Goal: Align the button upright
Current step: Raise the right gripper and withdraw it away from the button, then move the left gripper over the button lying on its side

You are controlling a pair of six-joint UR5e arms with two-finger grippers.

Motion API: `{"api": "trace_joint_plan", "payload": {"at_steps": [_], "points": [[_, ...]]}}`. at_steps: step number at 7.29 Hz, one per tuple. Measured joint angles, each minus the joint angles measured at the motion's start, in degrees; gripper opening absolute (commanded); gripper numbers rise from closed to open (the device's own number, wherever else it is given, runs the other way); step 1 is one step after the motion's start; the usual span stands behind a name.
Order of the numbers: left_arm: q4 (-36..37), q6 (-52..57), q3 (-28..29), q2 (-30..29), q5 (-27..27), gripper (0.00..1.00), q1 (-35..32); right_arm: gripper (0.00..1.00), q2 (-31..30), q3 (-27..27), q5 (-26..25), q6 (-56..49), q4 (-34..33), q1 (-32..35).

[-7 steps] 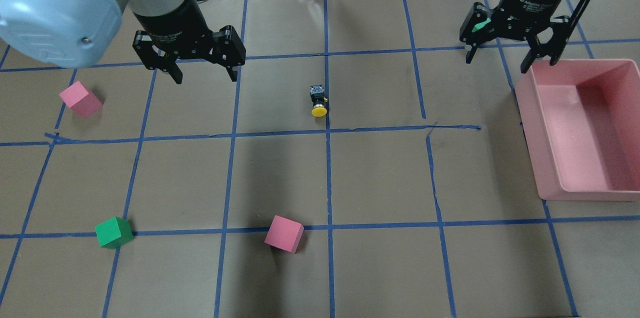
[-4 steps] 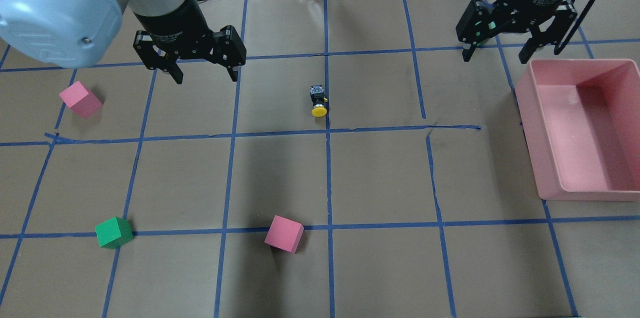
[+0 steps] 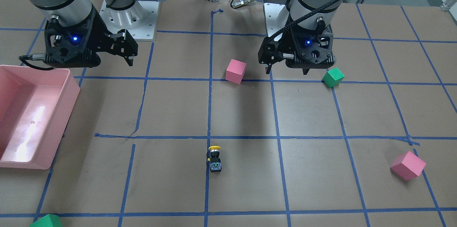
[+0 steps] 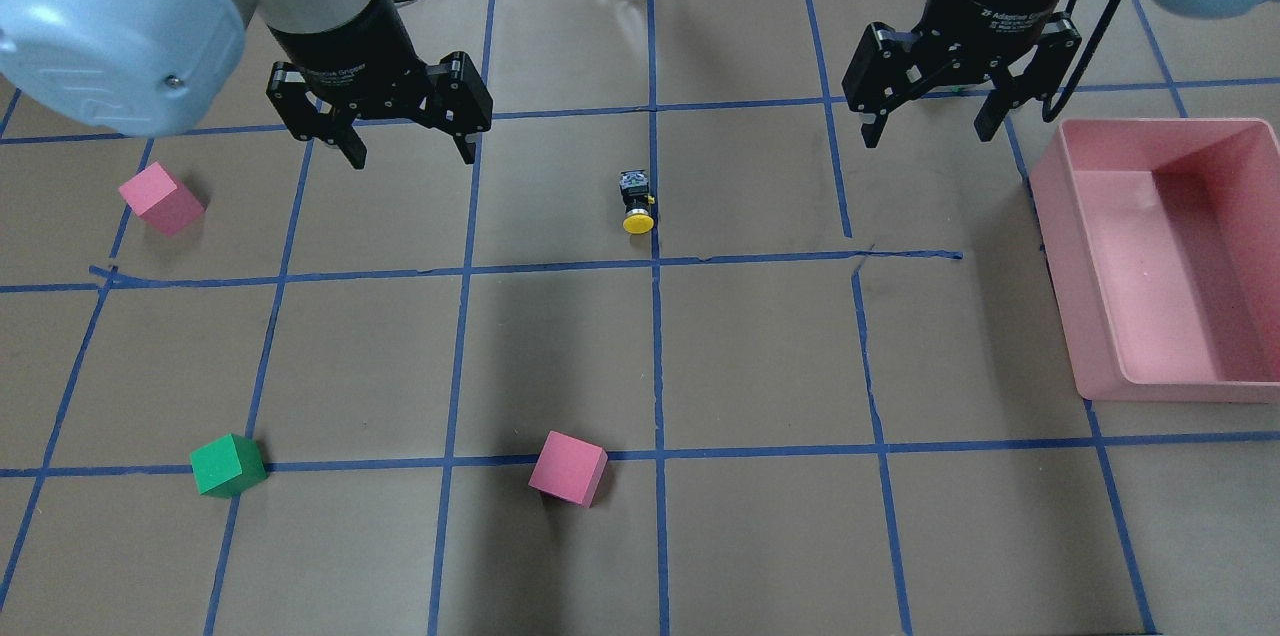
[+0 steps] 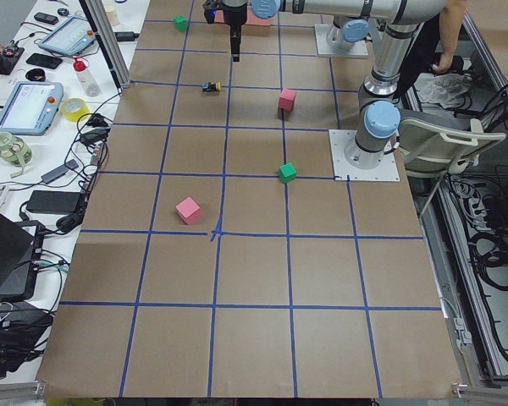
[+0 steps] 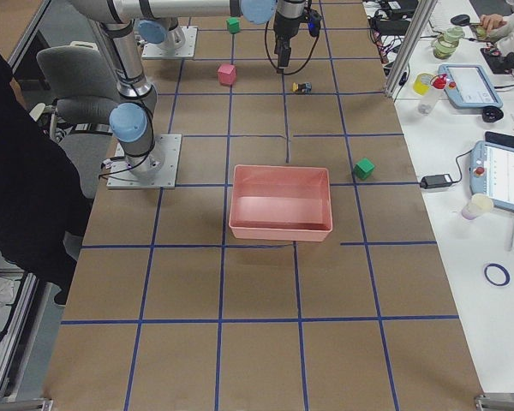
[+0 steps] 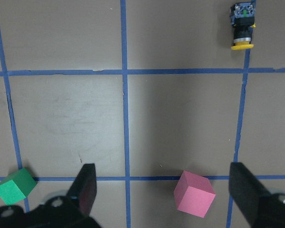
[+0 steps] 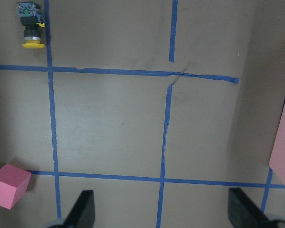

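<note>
White lettering was noted in the overhead view on the black collar just above the right gripper (image 4: 928,134); it was read as "2F Adaptive Gripper", though the last letters curve away round the collar and are only partly made out. A similar white line was seen on the collar above the left gripper (image 4: 410,158), smaller and tilted; only "Adaptive Gripper" could be half read there, so the reading is uncertain. Small marks were seen on the base end of the button (image 7: 242,24) in the left wrist view, but they are too small to be read. Displays on the tablet (image 6: 505,176) on the side bench could not be read either.
</note>
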Motion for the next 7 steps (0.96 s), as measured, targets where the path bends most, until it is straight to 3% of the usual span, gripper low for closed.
{"api": "trace_joint_plan", "payload": {"at_steps": [7], "points": [[1.0,-0.2,-0.1,-1.0,0.1,1.00,0.0,1.00,-0.5,0.4,-0.7,0.1,0.3,0.1]]}}
